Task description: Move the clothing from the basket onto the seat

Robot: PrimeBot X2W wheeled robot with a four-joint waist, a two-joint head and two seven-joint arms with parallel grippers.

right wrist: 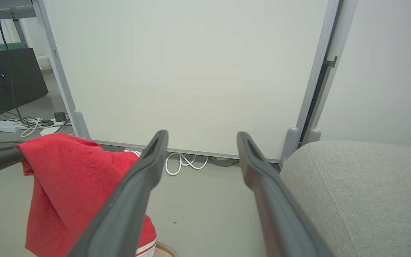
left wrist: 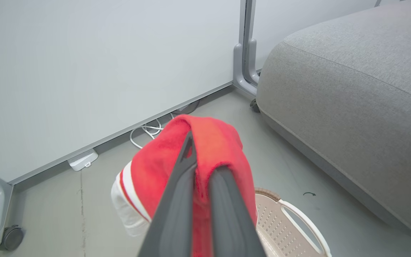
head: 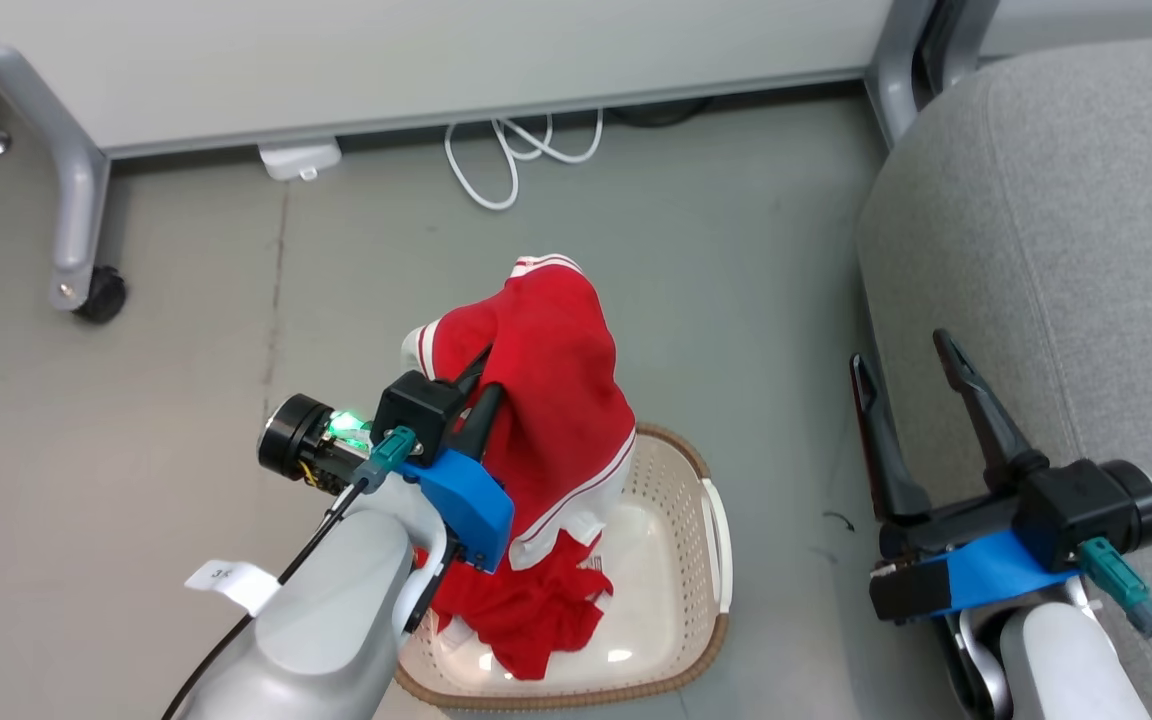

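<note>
Grips a red garment (head: 556, 380) in the left gripper (head: 486, 370), with both dark fingers pressed together on a fold near the top of the cloth. Holds it raised over the basket (head: 681, 520), draped down either side of the fingers, with white stripe trim at the top edge and along the lower hem. Hangs the lower hem over a second red garment (head: 526, 620) lying crumpled on the basket's floor toward its left side; cannot tell whether the two touch. Keeps the basket on the grey floor (head: 186, 350), well left of the seat (head: 1056, 250) and not touching it.

From the left wrist, looks along the closed left gripper (left wrist: 202, 153) with red cloth (left wrist: 148, 175) bunched over its tips, the perforated basket wall (left wrist: 280, 221) below right, and the seat (left wrist: 351, 107) rising at the right.

Carries nothing in the right gripper (head: 898, 350): fingers spread wide apart, pointing forward beside the seat's left edge. From the right wrist, shows the same spread gripper (right wrist: 202, 134), the hanging garment (right wrist: 66, 178) at the left and the seat (right wrist: 362, 185) at the lower right.

Faces a pale panel (head: 436, 60) on a wheeled frame, with a white cable (head: 511, 150) looped on the floor below it.
</note>
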